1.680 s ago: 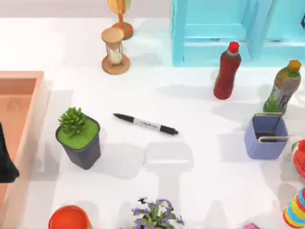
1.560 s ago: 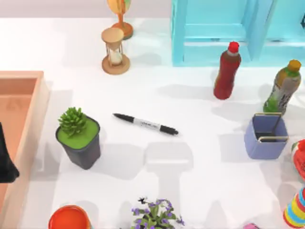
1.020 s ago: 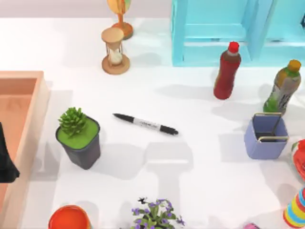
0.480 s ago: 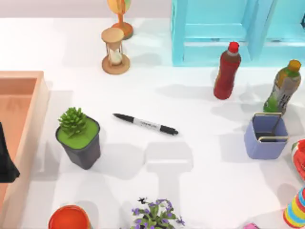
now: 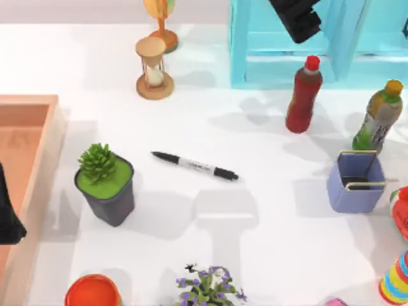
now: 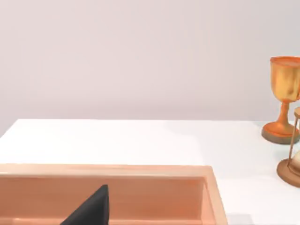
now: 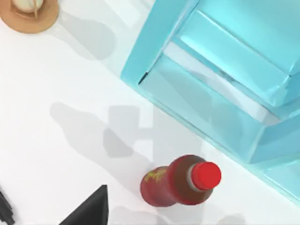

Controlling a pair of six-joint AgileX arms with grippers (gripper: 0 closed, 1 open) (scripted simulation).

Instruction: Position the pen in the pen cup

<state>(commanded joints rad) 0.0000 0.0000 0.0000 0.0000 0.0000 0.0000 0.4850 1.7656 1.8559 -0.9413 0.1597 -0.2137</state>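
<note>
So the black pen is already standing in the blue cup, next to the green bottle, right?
Not quite. The top view shows the pen lying flat on the table mid-scene, apart from the blue cup. The cup does sit next to the green bottle.

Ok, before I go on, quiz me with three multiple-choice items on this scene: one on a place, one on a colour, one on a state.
1. Where does the pen lie?
A. in the pen cup
B. flat on the table between plant pot and pen cup
C. in the wooden tray

2. What colour is the red bottle's cap?
A. red
B. green
C. white

3. What does the pen cup hold?
A. the pen
B. a plant
C. nothing

Answers:
1 B: the pen rests on the white table, right of the plant pot.
2 A: the red bottle has a red cap.
3 C: the pen cup shows an empty inside.
</note>
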